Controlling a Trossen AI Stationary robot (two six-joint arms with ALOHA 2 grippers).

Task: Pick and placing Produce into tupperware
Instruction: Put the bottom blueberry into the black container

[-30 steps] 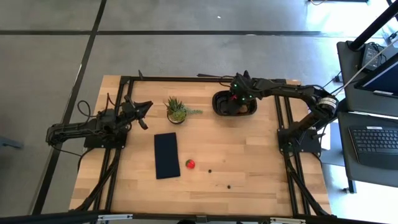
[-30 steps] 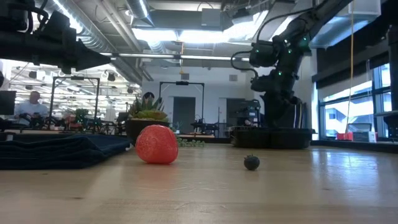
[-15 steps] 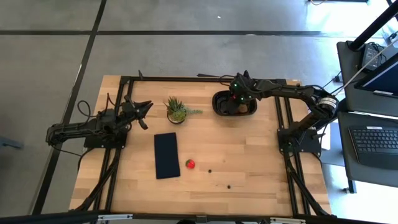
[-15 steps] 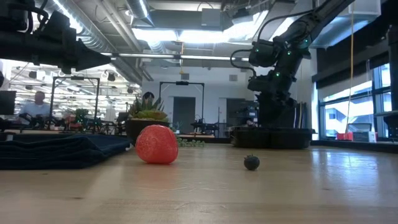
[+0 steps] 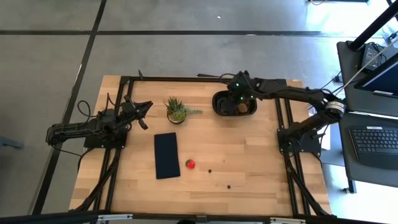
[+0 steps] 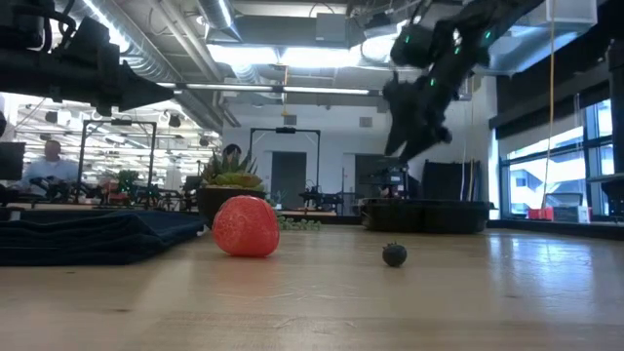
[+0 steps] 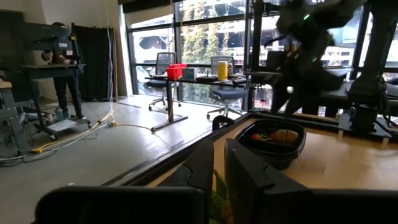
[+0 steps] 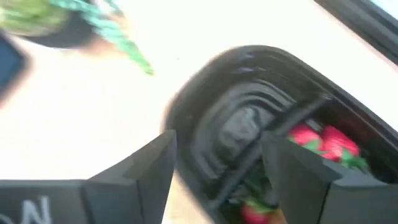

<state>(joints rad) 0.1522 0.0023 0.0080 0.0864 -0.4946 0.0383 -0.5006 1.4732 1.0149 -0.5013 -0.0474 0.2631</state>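
The black oval tupperware stands near the table's back edge, just right of centre. It holds red strawberries and a brownish kiwi. My right gripper hangs open above its left part, slanting down, with nothing between the fingers. One red strawberry lies on the bare wood near the middle, and two tiny dark berries lie to its right. My left gripper waits shut and level at the table's left, and touches nothing.
A spiky green potted plant stands left of the tupperware. A flat dark rectangular pad lies left of the loose strawberry. Black frame rails run along both sides of the table. People and desks show in the room behind.
My right gripper has risen out of the tupperware and now hangs clear above it, its wrist tipped so that it slants across the container. The produce on the table has kept its place.
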